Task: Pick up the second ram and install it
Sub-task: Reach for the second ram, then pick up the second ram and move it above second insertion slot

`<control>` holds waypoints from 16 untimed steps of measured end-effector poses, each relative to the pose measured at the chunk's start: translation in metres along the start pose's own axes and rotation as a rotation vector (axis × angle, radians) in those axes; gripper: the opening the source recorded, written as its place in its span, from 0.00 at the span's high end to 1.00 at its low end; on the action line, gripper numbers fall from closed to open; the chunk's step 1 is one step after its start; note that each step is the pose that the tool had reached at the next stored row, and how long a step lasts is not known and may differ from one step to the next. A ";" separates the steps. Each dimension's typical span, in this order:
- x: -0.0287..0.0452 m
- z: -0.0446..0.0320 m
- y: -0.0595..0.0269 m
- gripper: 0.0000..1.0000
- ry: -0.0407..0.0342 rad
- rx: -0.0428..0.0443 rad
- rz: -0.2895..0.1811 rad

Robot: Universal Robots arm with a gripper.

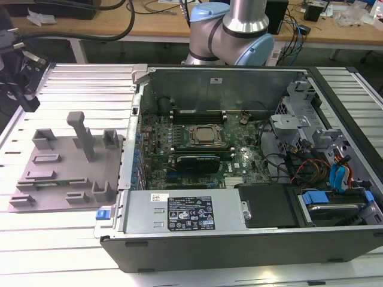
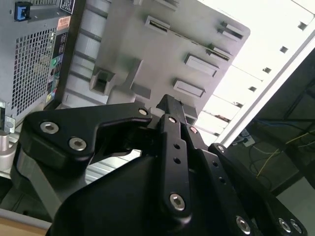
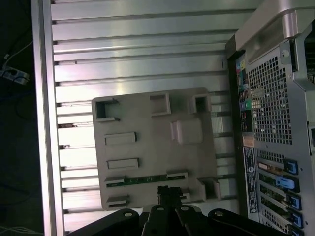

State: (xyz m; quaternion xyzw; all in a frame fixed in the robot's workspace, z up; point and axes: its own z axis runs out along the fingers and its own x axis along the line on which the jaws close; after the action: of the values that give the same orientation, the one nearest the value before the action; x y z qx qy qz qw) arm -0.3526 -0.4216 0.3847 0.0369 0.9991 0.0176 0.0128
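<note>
STATUS: nothing yet picked up or installed | gripper (image 3: 170, 191): fingers pressed together, nothing held, poised over tray (image 1: 60, 173) | ram (image 3: 147, 180): seated in tray slot, untouched | tray: at 9 o'clock of computer case (image 1: 239, 239), exterior view

- The thin circuit-board stick, the second ram (image 3: 147, 180): green.
- The flat moulded-plastic tray (image 1: 66, 170): plain matt grey.
- The slatted metal desk (image 1: 78, 84): silvery, striped by parallel ribs.
- The open metal computer case (image 1: 239, 251): black outside and grey within, with a perforated grid on its rear panel (image 3: 268, 93).
- The motherboard (image 1: 239, 161): green.
- The small plastic clip (image 1: 103, 213): blue.
- The hand (image 2: 172, 105): black, dotted with silver screw heads.
- The robot arm (image 1: 239, 24): silver tube with pale blue joints.
</note>
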 end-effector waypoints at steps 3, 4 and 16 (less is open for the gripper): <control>-0.0001 0.0001 -0.0001 0.92 0.0000 0.0001 0.000; 0.0000 0.0001 -0.0001 0.92 0.0001 0.0000 0.000; 0.0000 0.0005 -0.0001 0.92 0.0004 -0.0002 -0.011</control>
State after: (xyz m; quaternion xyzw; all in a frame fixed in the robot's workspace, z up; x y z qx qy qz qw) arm -0.3526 -0.4217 0.3842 0.0314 0.9993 0.0176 0.0128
